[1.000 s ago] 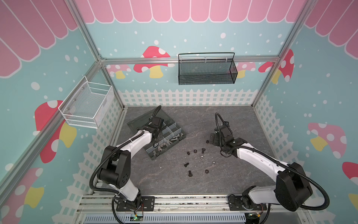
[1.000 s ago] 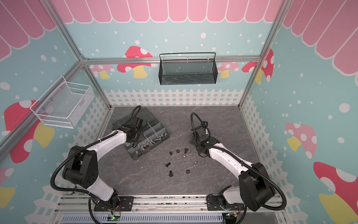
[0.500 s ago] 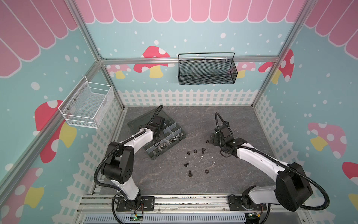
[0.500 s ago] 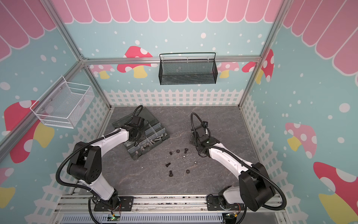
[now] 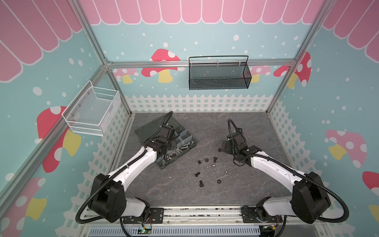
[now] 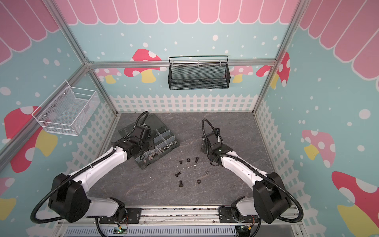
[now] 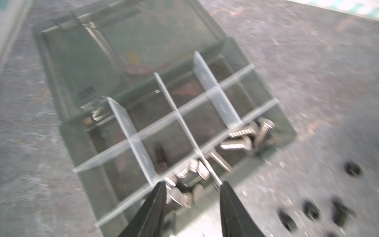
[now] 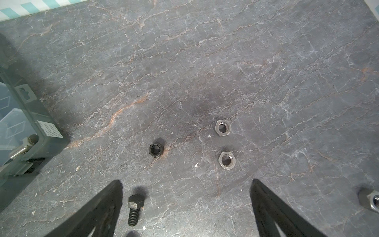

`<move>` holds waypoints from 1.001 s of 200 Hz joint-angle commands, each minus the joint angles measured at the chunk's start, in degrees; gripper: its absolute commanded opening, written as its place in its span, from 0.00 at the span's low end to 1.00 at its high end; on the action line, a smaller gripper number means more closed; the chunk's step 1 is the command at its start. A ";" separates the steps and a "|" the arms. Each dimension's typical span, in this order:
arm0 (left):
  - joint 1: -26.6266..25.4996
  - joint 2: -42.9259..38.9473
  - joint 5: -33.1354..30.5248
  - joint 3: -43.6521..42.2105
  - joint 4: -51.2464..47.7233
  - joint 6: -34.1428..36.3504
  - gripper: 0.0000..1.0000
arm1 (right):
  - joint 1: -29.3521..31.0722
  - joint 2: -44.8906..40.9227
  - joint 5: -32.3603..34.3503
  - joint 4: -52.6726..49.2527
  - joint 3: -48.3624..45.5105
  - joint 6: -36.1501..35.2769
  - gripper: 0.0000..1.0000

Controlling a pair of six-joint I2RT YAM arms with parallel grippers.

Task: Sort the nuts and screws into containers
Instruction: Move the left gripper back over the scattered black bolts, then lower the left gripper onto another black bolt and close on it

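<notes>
Hardware awaiting sorting lies loose near the middle of the dark grey stone-patterned counter, between my two arms. The right wrist view shows a black hex-head steel bolt lying on its side just beside one jaw of my right pincer. A black hex nut lies beyond the bolt, and two silver hex nuts lie flat further across. My right pincer is spread wide and grasps nothing.

My left pincer hangs over the dark grey translucent plastic organizer box. Its jaws are parted with nothing between them. Silver threaded bolts already sit in a corner compartment. The pieces under the left jaws are too blurred to name.

Handling, by my estimate:
- **All pieces:** rigid, light and not fragile, with smooth metal faces that can slip.
- **Bolt:** it can roll on its shank. I take it across the shank just below the head, jaws square to the axis.
- **Nuts:** they lie low against the counter. I take each across two opposite flats, jaws nearly touching the surface.
- **Box:** it looks light and may slide if bumped.
</notes>
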 commanded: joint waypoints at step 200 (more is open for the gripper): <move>-26.85 19.18 7.09 0.27 1.06 -3.89 0.43 | -0.32 -3.40 5.11 -2.55 0.10 2.79 0.98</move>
